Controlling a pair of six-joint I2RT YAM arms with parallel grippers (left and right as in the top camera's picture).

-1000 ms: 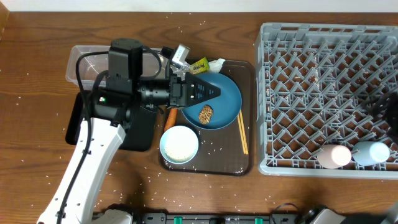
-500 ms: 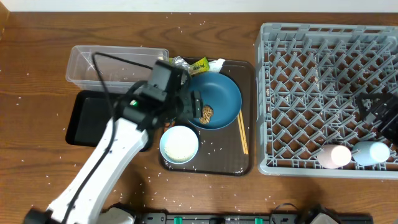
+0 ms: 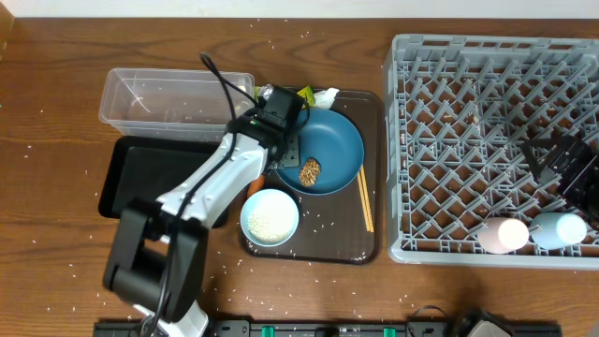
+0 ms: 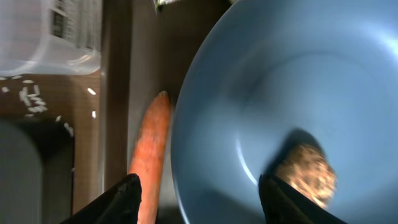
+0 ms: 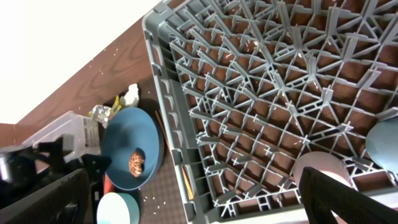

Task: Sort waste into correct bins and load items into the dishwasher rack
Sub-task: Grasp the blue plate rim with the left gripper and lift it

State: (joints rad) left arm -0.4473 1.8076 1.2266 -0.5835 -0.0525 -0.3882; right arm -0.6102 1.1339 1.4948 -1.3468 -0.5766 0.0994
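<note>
Your left arm lies across the shallow black rectangular tray (image 3: 126, 183) and hides part of it. The arm reaches onto the larger dark brown serving tray (image 3: 346, 239), which sits on the wooden table (image 3: 56, 56).

Along that tray's far edge, crumpled foil and a yellow wrapper (image 3: 299, 95) lie beside a white tissue (image 3: 326, 95), close to your wrist. The pair of wooden chopsticks (image 3: 365, 201) lies on the tray to the right of the big dark blue dish (image 4: 298, 74), apart from the left gripper (image 4: 203, 199).

In the left wrist view, your fingers stand spread and straddle the dish's left rim. The orange carrot (image 4: 149, 155) lies on the tray just outside that rim, right beside the left finger. You cannot tell whether that finger touches it. The brown food lump (image 4: 306, 174) sits inside the dish, just above the other finger.

The white bowl (image 3: 243, 225) stands next to the dish and holds white rice (image 3: 270, 219). The clear rectangular plastic tub (image 3: 117, 103) stands behind the black tray.

Your right gripper (image 5: 193, 186) hangs over the large light grey lattice rack (image 3: 487, 56) with its fingers wide apart and nothing between them. A small pink cup (image 3: 505, 234) and a light blue cup (image 3: 562, 227) lie side by side in the rack's near right corner.
</note>
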